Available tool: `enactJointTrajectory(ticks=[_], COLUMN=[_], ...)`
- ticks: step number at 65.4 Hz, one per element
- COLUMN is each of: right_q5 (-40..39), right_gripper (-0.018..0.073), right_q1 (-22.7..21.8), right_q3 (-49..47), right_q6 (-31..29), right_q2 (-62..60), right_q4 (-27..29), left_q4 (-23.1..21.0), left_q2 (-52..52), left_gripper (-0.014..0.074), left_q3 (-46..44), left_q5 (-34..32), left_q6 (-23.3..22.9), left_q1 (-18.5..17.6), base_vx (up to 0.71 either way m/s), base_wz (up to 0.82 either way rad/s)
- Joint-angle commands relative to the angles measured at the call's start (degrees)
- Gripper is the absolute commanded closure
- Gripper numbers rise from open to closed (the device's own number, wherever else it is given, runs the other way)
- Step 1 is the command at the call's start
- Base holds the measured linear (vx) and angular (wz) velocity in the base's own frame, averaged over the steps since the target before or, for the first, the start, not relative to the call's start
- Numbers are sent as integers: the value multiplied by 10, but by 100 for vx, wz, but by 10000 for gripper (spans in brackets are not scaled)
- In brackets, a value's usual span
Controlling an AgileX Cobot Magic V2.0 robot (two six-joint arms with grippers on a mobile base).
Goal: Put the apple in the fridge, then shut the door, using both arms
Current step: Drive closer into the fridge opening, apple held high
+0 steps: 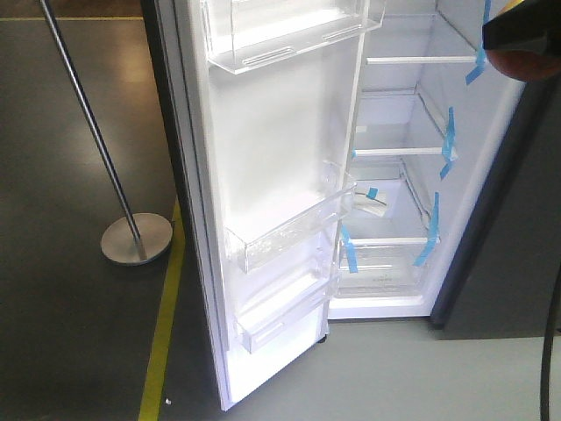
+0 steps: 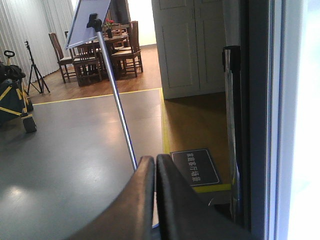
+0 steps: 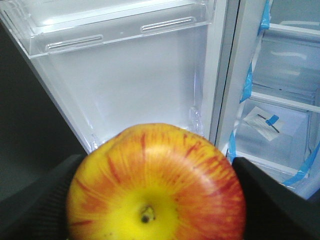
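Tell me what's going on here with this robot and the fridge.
The right gripper holds the apple in front of the open fridge. The door is swung wide, and the apple is not yet inside. The left gripper is shut on nothing, off near the door's edge. Both steps remain: putting the apple in and closing the door.

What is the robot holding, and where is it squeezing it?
The right gripper clamps the apple by its two opposite sides. The left gripper is shut and holds nothing.
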Motion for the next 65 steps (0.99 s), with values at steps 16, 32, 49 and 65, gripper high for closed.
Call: enactJointTrajectory(ticks=[16,32,49,65], right_q5=[-34,-34,-34,-34], right_gripper=[437,437,437,437], right_q1=[-2,-2,-2,-2], right_q3=[-18,-18,-18,-18], right_q6=[-3,-3,-3,-3], right_q2=[-18,-18,-18,-18], right_q4=[25,25,25,25], left_q4=[-3,-3,-3,-3], left_q2=[-9,-9,-9,-9], left_gripper=[603,603,603,603], left_q3=[-11,-11,-11,-11], left_q5=[-35,-35,-35,-35], left_q6=[-1,-1,-1,-1], left_q1=[-3,-3,-3,-3], base_vx=[7,7,6,6], base_wz=[1,4,4,3])
